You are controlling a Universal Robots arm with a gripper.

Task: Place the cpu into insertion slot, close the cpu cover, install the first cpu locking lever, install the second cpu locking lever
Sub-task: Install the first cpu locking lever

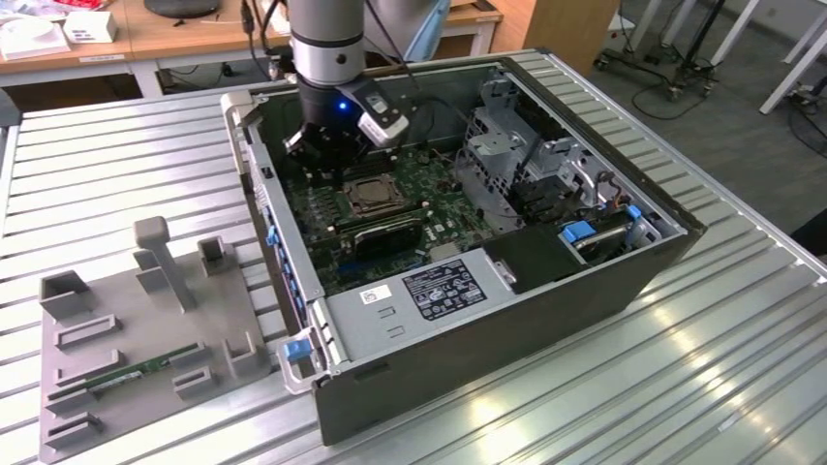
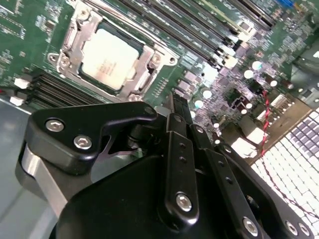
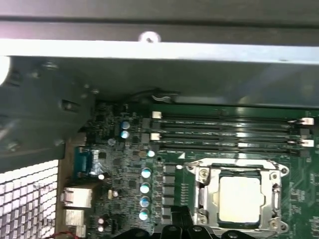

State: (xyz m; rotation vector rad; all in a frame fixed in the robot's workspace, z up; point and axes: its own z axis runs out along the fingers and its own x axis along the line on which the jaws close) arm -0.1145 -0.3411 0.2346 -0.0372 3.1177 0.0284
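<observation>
gripper (image 2: 178, 102) jaws together, gripping nothing, above the green board (image 2: 30, 30) near the case wall (image 3: 149, 64); cpu (image 2: 107, 57) sits in the insertion slot (image 3: 199, 191), cpu cover (image 2: 144, 69) flat around it.

A ribbed metal table (image 1: 723, 368) showed bright patches of glare. Behind it stood wooden desks (image 1: 168, 41). Grey floor (image 1: 737, 126) lay toward the exterior view's right, with a wheeled stand (image 1: 650, 70) on it.
</observation>
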